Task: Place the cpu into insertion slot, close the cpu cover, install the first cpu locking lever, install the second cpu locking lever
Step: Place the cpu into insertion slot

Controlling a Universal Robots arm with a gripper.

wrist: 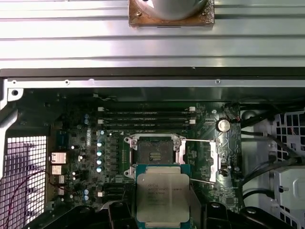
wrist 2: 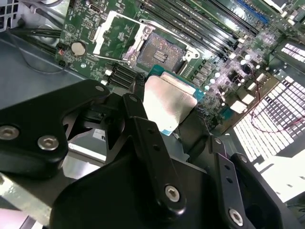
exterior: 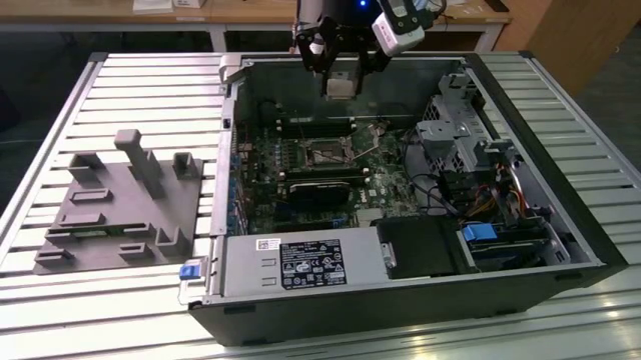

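My gripper (exterior: pixel 341 73) hangs above the far side of the open computer case, shut on the cpu (exterior: pixel 341 87), a flat square chip with a silver-grey top. In both wrist views the cpu (wrist: pixel 163 196) (wrist 2: pixel 169 101) sits between the black fingers (wrist 2: pixel 143 129), held above the green motherboard. The insertion slot (exterior: pixel 326 156) (wrist: pixel 153 155) (wrist 2: pixel 159 51) lies below it with its dark centre bare. The cpu cover (wrist: pixel 214 161) (wrist 2: pixel 101 33), a thin silvery frame, is swung open to one side of the slot.
The case (exterior: pixel 561 247) lies on its side on a slatted metal table (exterior: pixel 150 90). A grey fixture block (exterior: pixel 120 202) sits at the exterior view's left. Long memory slots (wrist: pixel 147 117), a drive cage (exterior: pixel 451 135), cables (exterior: pixel 440 195) and the power supply (exterior: pixel 300 266) surround the slot.
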